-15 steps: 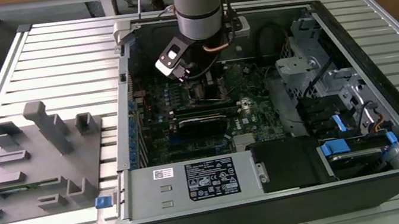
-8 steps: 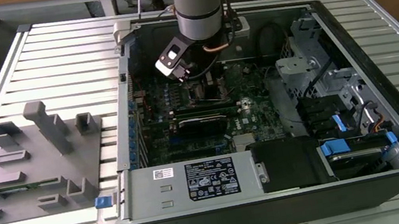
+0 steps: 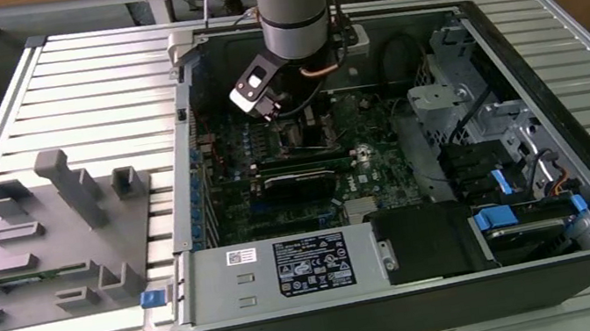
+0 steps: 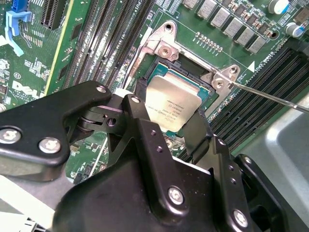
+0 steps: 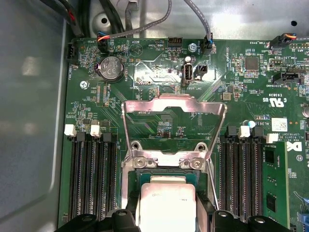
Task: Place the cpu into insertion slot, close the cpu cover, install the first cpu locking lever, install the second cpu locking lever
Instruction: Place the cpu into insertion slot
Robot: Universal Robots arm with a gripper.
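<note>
Second wrist view: the cpu (image 4: 173,104) sits squarely at the insertion slot (image 4: 189,66), pinched edge to edge by the gripper (image 4: 168,126). The cpu cover (image 5: 174,100) is swung open beyond it. Letting go while tilted could skew the chip and bend the socket contacts.

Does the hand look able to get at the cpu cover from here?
Likely yes: the cpu cover stands flipped open just beyond the insertion slot with nothing over it, and the hand sits at the slot over the cpu.

Exterior view high and far — both wrist views close, sharing the cpu (image 4: 173,107).
</note>
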